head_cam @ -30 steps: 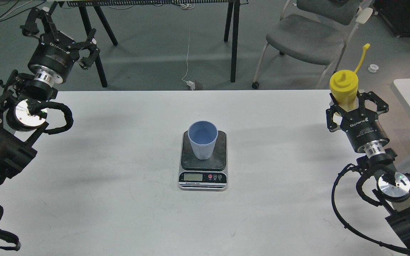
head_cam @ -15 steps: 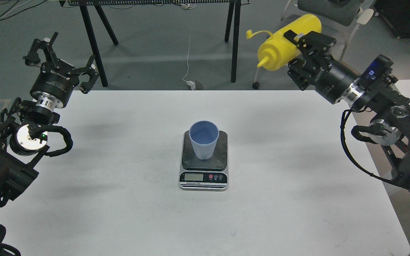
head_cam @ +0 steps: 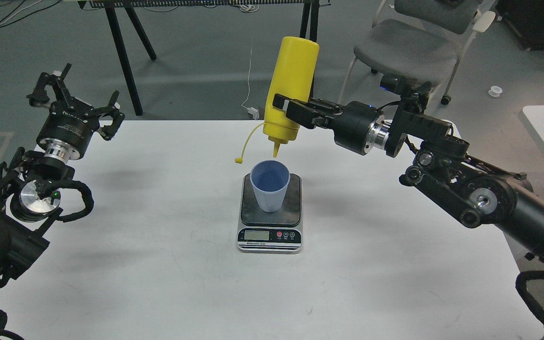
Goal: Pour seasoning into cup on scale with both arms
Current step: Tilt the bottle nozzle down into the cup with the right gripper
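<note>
Head view: tall yellow plastic squeeze bottle (head_cam: pixel 290 89) is held upside down, nearly vertical, by the right gripper (head_cam: pixel 291 111), jaws clamped on the bottle's lower body near the nozzle end. Cone nozzle points down, tip just above the rim of the small light-blue ribbed plastic cup (head_cam: pixel 269 185), not touching it. Thin yellow cap strap (head_cam: pixel 245 147) hangs loose to the left of the nozzle, cap end beside the cup rim, apart from it. No liquid visible leaving the nozzle; cup interior looks plain blue.

Cup stands upright on the dark plate of the flat rectangular kitchen scale (head_cam: pixel 270 222), a little toward the plate's back. Scale sits mid-desk, silver front with LCD and red and black buttons facing the camera; the reading is too small to tell.

Right black robot arm (head_cam: pixel 465 189) reaches in from the right across the white desk (head_cam: pixel 158 264). Left gripper (head_cam: pixel 71 101) hangs at the far-left desk corner, jaws spread apart, holding nothing, well apart from cup and bottle.

Behind the desk: grey chair (head_cam: pixel 406 49), black trestle legs (head_cam: pixel 125 52), grey floor.
</note>
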`<state>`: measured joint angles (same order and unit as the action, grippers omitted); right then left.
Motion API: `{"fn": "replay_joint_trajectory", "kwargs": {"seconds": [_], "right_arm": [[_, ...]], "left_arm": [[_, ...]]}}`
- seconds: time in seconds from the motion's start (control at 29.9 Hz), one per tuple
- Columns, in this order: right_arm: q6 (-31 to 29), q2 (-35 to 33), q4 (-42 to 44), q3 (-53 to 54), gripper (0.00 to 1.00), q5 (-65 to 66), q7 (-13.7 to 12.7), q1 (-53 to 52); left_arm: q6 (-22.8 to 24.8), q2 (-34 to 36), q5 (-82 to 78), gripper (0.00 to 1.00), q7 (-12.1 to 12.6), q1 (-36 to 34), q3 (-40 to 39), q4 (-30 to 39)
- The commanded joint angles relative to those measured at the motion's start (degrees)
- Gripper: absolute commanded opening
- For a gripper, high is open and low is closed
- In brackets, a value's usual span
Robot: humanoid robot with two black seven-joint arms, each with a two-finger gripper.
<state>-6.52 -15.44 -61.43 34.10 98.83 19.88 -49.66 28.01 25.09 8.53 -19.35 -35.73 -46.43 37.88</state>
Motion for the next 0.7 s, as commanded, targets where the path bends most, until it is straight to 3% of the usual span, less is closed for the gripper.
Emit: {"fn": "replay_joint_trajectory", "kwargs": {"seconds": [0.0, 0.44, 0.67], "right_arm": [[3.0, 0.4, 1.2, -3.2, 0.49, 7.2, 0.9, -1.1], [6.9, 2.8, 3.9, -7.1, 0.48, 13.6, 1.0, -1.0], [6.3, 1.9, 3.6, -3.5, 0.48, 5.9, 1.1, -1.8]], "left_arm": [[0.0, 0.1, -0.1, 0.99, 0.0, 0.1, 0.0, 0.0], [0.0, 0.5, -0.1, 0.99, -0.1, 0.0, -0.1, 0.7], [0.0, 1.5, -0.1, 0.99, -0.1, 0.0, -0.2, 1.4]]}}
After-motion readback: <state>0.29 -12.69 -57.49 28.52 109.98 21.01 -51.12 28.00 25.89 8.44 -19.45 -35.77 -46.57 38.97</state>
